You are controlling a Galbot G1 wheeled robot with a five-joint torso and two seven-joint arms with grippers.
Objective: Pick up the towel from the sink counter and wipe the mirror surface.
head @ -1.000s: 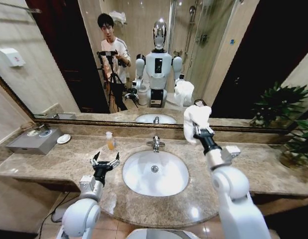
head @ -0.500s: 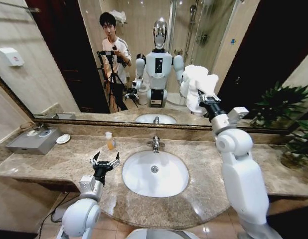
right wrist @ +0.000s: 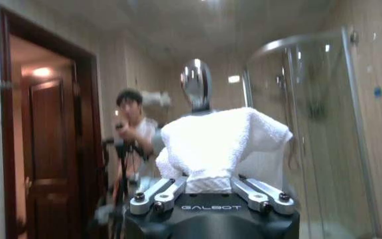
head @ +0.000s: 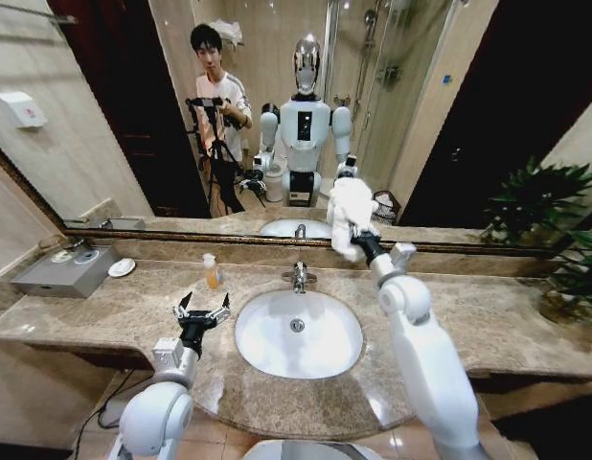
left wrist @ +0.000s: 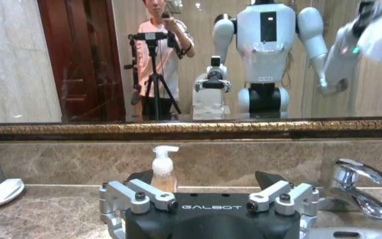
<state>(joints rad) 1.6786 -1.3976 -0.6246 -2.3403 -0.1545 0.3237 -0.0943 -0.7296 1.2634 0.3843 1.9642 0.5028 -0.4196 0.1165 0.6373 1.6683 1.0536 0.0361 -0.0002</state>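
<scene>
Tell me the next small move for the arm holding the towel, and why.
Probably sweep the towel sideways along the mirror surface. The right pincer grips it low against the glass, just above the frame, so much of the pane likely remains unwiped. The left pincer waits open above the sink counter.

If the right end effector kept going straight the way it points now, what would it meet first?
Most likely the mirror surface. The right end effector, shut on the towel, points at the glass just above the frame; whether the towel already touches is unclear.
</scene>
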